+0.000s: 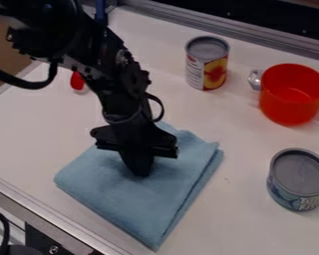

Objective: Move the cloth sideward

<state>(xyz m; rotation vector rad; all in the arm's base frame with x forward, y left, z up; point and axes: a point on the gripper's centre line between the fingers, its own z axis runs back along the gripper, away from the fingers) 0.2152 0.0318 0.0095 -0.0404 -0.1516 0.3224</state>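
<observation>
From where I'm standing, taking the middle of the cloth [169,191] as the centre of the clock, I'm seeing it lying folded on the tabletop [36,129], one corner pointing to nine o'clock, another to six, a third to two. The arm [119,74] is slanting in from eleven, and the tool [141,173] is hanging down onto the cloth close to its middle. It's looking narrow, its two fingers together at the tip, though I'm not able to tell whether any fabric is being pinched between them. I'm judging the cloth light and soft — nothing fragile — with its stacked layers giving it a little body but no real stiffness. It's probably not slipping from a firm pinch; the likelier trouble is the upper layer creeping while the lower ones are lagging behind. So I'm favouring a deep bite through all the layers near the centre, where the pull is spreading evenly; a hold at a corner is risking a twist or an opening fold. The soup can [207,62] is standing near one o'clock, the red pot [292,94] at two, the squat can [298,179] at three, so I'm preferring a low drag towards nine.
</observation>
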